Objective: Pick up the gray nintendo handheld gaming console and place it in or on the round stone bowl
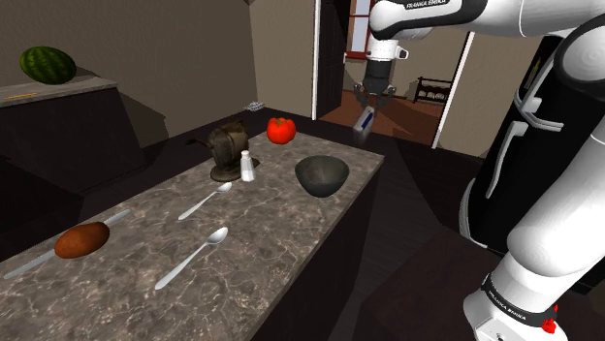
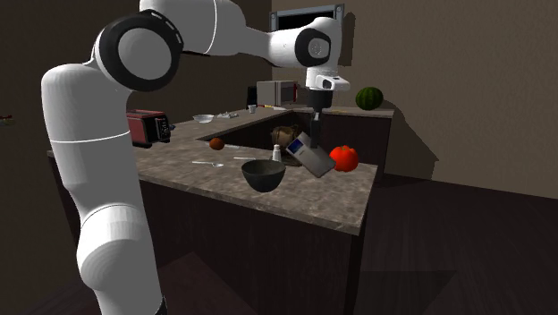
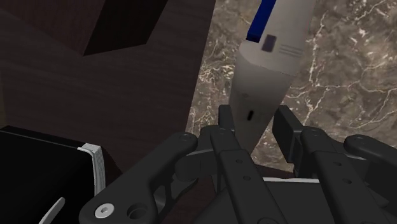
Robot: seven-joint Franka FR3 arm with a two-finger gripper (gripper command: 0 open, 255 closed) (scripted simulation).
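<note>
Now the gripper (image 3: 257, 124) is clamped on one end of the gray console (image 3: 267, 70), which hangs tilted above the counter's (image 1: 271, 252) far end. Carry it over the dark round bowl (image 1: 322, 174) by the stand-side edge, lower close, then release — a high drop risks a bounce.

Grey console (image 2: 313, 154) with a blue strip, clasped at one end between the fingers (image 3: 226, 121), hangs tilted in the air over the marbled surface (image 1: 281, 232), at the centre of the second exterior view. Round dark grey bowl (image 1: 322, 175) sits upright on the surface near its edge, lower left of the console in that view, apart from it.
</note>
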